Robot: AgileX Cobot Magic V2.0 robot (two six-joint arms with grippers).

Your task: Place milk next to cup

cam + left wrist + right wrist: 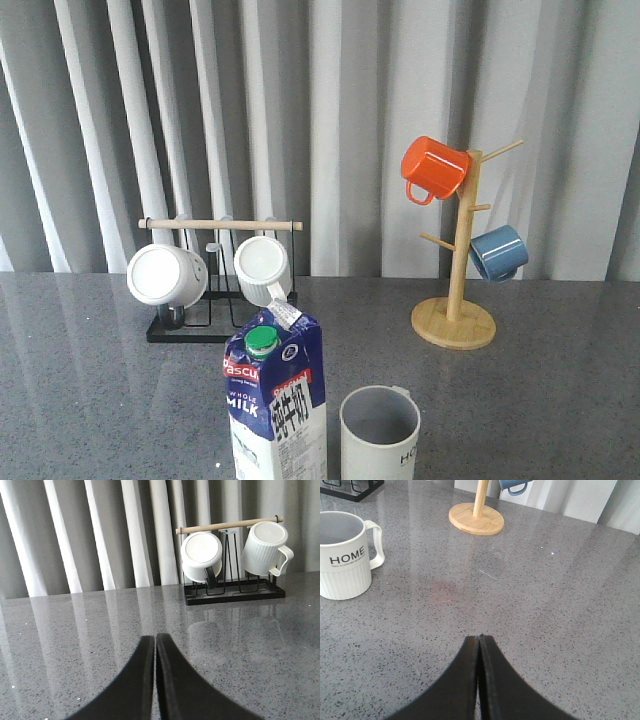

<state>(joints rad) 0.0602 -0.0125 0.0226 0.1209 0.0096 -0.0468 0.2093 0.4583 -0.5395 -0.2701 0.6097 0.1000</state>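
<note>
Front view: milk [275,405] just beside cup [379,432]; mug rack [215,285] behind; both hands clenched, empty.

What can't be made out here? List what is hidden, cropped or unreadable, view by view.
- Front view: the blue-and-white gable-top milk carton and the off-white ribbed HOME mug are cut off by the bottom edge, so their bases and any gap between them cannot be seen.
- Front view: neither arm appears.
- Left wrist view: carton and mug lie outside the frame.
- Right wrist view: the blue hanging mug is cropped by the top edge.
</note>
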